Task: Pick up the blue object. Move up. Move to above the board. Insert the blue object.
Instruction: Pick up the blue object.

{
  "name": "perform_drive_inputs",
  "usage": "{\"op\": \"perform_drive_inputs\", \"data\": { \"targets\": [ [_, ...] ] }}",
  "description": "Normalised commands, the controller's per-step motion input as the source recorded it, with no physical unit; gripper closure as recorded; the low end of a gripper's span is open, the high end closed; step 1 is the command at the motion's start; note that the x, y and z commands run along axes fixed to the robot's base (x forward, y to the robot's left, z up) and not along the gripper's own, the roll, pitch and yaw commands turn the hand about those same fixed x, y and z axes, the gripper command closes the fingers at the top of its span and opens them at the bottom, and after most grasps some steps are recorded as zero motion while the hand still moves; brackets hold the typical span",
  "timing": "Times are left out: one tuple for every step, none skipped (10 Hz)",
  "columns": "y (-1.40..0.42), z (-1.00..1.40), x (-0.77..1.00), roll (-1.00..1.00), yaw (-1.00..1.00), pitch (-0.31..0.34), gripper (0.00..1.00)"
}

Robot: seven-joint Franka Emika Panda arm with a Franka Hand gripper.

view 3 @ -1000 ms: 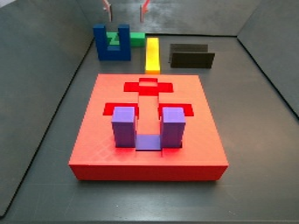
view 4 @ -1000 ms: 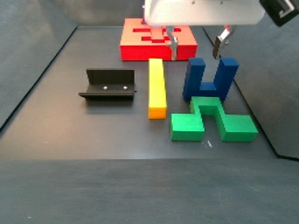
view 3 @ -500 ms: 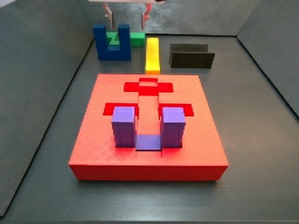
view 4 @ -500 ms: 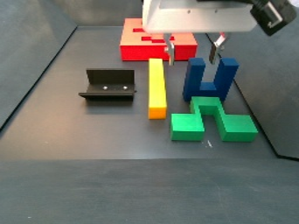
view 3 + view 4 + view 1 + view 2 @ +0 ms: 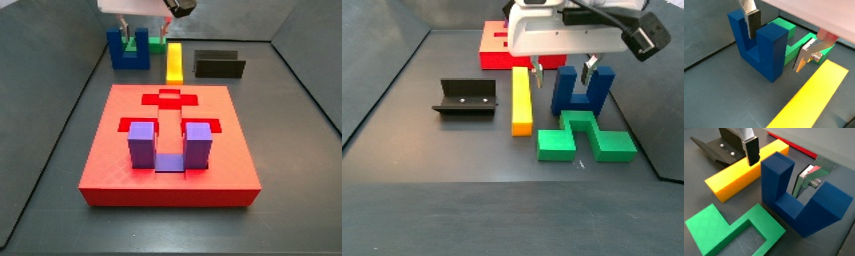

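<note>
The dark blue U-shaped object point(image 5: 583, 88) stands upright on the floor at the far end from the red board point(image 5: 167, 172), and shows in a side view point(image 5: 130, 52). My gripper point(image 5: 564, 75) is open and lowered over it. In both wrist views the fingers straddle one prong point(image 5: 771, 45) point(image 5: 777, 178). One finger point(image 5: 751, 22) is in the slot between the prongs and the other finger point(image 5: 807, 57) is outside the prong. Small gaps show on both sides. The board's edge shows in a wrist view point(image 5: 794, 148).
A purple U-shaped block point(image 5: 170, 145) sits in the board. A green block point(image 5: 583, 138) lies beside the blue object. A yellow bar point(image 5: 520, 98) lies between it and the dark fixture point(image 5: 465, 97). Grey walls surround the floor.
My gripper has come down from above the blue object, and its fingers now reach around one prong. The blocks have not moved.
</note>
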Motion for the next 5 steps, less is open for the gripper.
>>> {"op": "perform_drive_inputs", "data": {
  "targets": [
    [0.02,-0.27,-0.02,0.03,-0.06,0.051,0.0],
    [0.01,-0.05,0.0,0.0,-0.05,0.039,0.0],
    [0.0,-0.01,0.0,0.05,0.0,0.0,0.0],
    [0.06,-0.07,0.0,0.1,0.0,0.023,0.0],
    [0.0,0.0,0.0,0.0,0.0,0.0,0.0]
  ]
}}
